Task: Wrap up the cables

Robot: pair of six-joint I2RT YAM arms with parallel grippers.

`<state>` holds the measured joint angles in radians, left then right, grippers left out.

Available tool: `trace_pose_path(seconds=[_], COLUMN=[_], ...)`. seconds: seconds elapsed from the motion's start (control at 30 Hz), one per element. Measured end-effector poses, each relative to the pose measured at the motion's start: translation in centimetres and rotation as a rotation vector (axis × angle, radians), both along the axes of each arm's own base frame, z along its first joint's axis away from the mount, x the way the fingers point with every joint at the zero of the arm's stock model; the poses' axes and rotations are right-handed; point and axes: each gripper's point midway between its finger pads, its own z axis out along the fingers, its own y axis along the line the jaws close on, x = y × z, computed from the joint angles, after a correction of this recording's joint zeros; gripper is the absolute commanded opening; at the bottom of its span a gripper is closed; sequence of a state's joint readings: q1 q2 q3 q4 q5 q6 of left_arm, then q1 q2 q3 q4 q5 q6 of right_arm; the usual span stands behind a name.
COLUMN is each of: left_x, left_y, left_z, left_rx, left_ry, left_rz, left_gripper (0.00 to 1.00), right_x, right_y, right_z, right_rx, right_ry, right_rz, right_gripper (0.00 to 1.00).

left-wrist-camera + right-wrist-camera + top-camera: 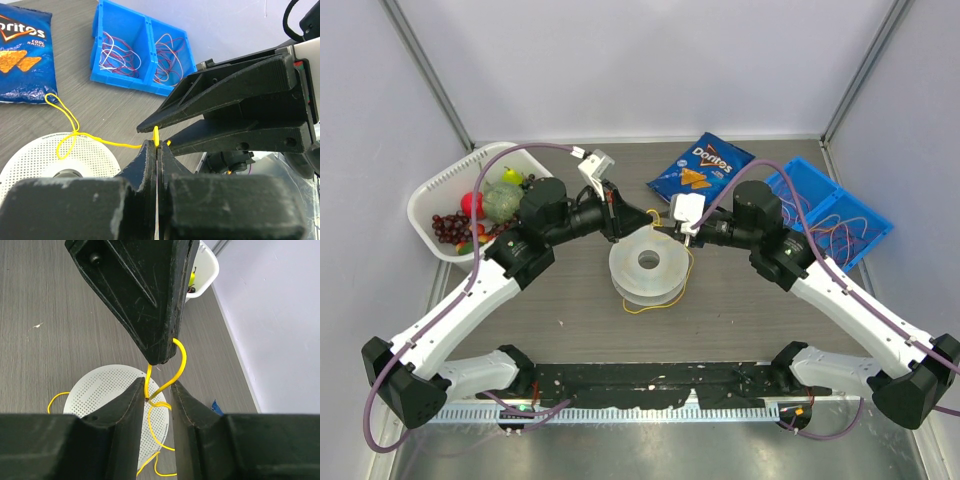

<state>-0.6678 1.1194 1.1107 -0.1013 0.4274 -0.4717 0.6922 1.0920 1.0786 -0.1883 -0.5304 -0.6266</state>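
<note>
Now: left gripper point(156, 146) pinches yellow cable point(102, 140), likely light, limp, slippery; right gripper point(158, 390) narrow, unclosed, straddling the loop just beside left's tips; grip there.

Both white-shelled arms point(460, 310) have black joint housings. Thick mauve hoses point(530, 147) run along them. The black plastic wedge fingers point(200, 435) look scuffed.
</note>
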Motion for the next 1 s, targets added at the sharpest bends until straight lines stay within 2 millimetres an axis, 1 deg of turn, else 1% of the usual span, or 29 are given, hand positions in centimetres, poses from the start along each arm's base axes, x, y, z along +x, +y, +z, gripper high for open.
trace_pose_path(seconds=[0.2, 0.33, 0.43, 0.47, 0.53, 0.6, 0.67, 0.83, 0.87, 0.93, 1.0], left_x=[-0.1, -0.4, -0.7, -0.7, -0.9, -0.9, -1.0, -1.1, -1.1, -1.1, -1.1], left_y=[-0.1, -0.4, -0.5, -0.5, -0.5, -0.5, -0.5, -0.4, -0.4, -0.4, -0.4], left_z=[0.3, 0.9, 1.2, 1.3, 1.4, 1.5, 1.6, 1.8, 1.8, 1.7, 1.7], left_rx=[-0.011, -0.027, -0.037, -0.038, -0.041, -0.043, -0.046, -0.049, -0.048, -0.047, -0.045], left_ry=[-0.01, -0.027, -0.038, -0.039, -0.043, -0.045, -0.049, -0.053, -0.053, -0.053, -0.055], left_rz=[-0.012, -0.037, -0.053, -0.055, -0.062, -0.065, -0.066, -0.07, -0.069, -0.068, -0.067], left_gripper=[0.0, 0.0, 0.0, 0.0, 0.0, 0.0, 0.0, 0.0, 0.0, 0.0, 0.0], right_x=[0.1, 0.2, 0.2, 0.2, 0.2, 0.2, 0.2, 0.2, 0.3, 0.2, 0.2], right_y=[-0.1, -0.1, -0.1, -0.1, -0.1, -0.1, 0.0, 0.0, 0.0, 0.0, 0.1], right_z=[-0.1, -0.3, -0.4, -0.5, -0.5, -0.4, -0.3, -0.2, -0.1, -0.1, -0.1], right_rx=[-0.002, -0.002, 0.0, 0.002, 0.006, 0.01, 0.017, 0.026, 0.026, 0.027, 0.027], right_ry=[0.001, 0.008, 0.016, 0.02, 0.027, 0.031, 0.034, 0.033, 0.033, 0.032, 0.032], right_rz=[-0.008, -0.014, -0.019, -0.02, -0.022, -0.026, -0.028, -0.029, -0.029, -0.029, -0.027], right_gripper=[0.21, 0.17, 0.09, 0.08, 0.08, 0.11, 0.17, 0.2, 0.19, 0.15, 0.14])
